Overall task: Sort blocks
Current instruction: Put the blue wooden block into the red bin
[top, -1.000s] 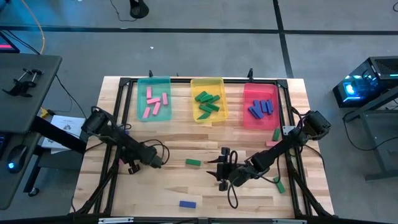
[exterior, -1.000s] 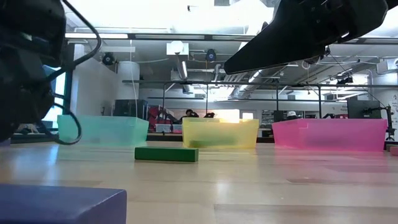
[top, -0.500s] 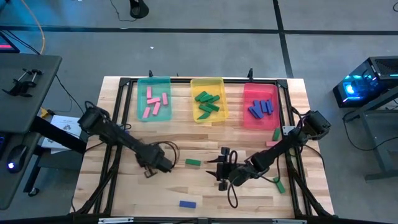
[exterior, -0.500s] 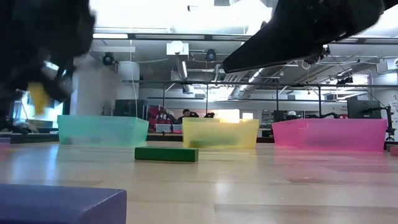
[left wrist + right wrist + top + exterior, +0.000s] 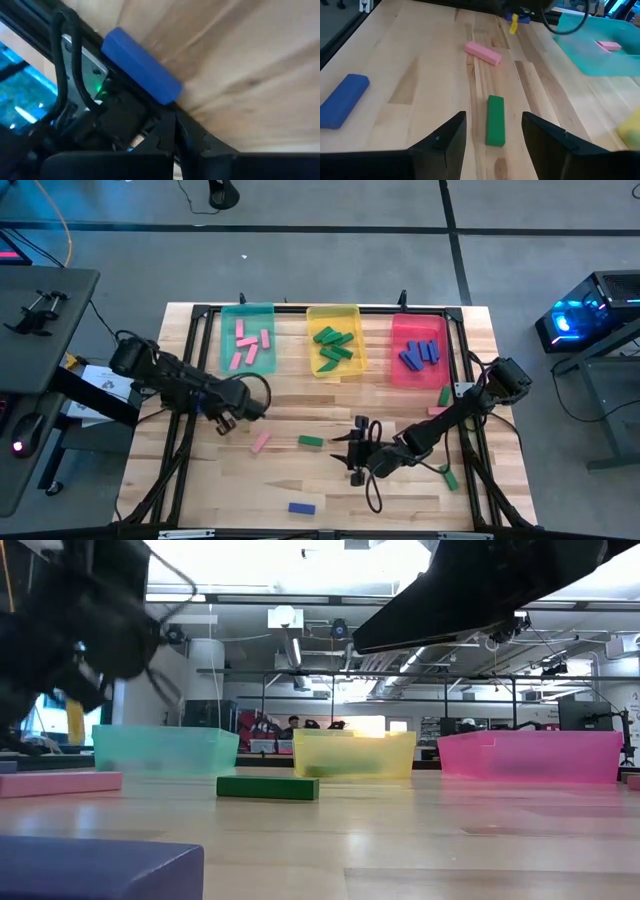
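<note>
Right gripper [image 5: 354,451]: parked low over the mid-table, fingers spread apart and holding nothing; through its wrist camera the green block [image 5: 495,120] lies on the wood in line with the gap between the fingers, just ahead of them; it has not shifted over the last second.

Left gripper [image 5: 222,420]: fingers pressed fully together, nothing between them; it has moved back a little toward the trays and now hangs near the front of the teal tray [image 5: 247,338]; its wrist camera shows a blue block [image 5: 141,65], tilted across the picture, lying on the wood at the table's edge.

Just changed: a pink block [image 5: 261,442] now lies bare on the wood just left of the green one, where the left arm covered the spot a moment ago; in the low view it rests flat in front of the teal tray.

Meaning for the task: my guess is the pink block was nudged or dropped short, not binned; it still needs carrying to the teal tray, where the other pink ones lie.

Sorted so far: pink in teal; green in the yellow tray [image 5: 334,338]; blue in the red tray [image 5: 418,346].

Still loose: another blue block [image 5: 301,508] near the front edge; a few pieces by the right rail.
</note>
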Robot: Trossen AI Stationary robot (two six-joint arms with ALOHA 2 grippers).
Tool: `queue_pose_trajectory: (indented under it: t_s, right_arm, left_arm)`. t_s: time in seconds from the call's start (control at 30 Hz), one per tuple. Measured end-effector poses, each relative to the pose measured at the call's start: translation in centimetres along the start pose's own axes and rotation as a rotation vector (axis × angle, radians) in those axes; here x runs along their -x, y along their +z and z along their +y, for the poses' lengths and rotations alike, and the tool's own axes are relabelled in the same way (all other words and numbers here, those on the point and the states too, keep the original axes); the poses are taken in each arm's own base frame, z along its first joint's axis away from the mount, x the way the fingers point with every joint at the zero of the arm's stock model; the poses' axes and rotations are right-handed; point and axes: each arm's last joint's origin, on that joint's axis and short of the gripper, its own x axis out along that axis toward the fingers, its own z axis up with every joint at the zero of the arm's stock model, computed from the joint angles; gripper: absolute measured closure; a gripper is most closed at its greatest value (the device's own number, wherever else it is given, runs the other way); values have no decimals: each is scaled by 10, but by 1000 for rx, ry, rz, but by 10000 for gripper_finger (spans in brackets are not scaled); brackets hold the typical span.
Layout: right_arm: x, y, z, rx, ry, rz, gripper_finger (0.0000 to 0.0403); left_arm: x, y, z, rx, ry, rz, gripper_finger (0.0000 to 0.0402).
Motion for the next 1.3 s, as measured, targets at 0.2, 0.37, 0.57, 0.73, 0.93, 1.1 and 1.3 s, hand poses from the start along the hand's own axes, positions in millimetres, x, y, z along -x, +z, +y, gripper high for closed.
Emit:
queue_pose_trajectory:
  t_s: [0.2, 0.37, 0.57, 0.73, 0.93, 1.1, 1.3]
  right_arm:
    - [2, 0, 3, 0, 12, -4, 227]
    - [2, 0, 3, -16, 11, -3, 227]
    - [2, -1, 3, -15, 14, 0, 227]
    - [3, -1, 5, -11, 20, 0, 227]
    - [3, -1, 5, -11, 20, 2, 227]
    - [3, -1, 5, -11, 20, 1, 227]
    - [3, -1, 5, -9, 20, 1, 227]
  left_arm:
    - [-6, 20, 5, -13, 45, 21, 401]
    - [-17, 35, 5, -25, 53, 137, 401]
    - [-34, 50, -1, -97, 127, 280, 401]
    - [-44, 56, -5, -146, 150, 332, 401]
    - [-48, 57, -8, -201, 110, 350, 401]
    - [-37, 60, -12, -225, 92, 327, 401]
    - [25, 63, -32, -226, -26, 56, 401]
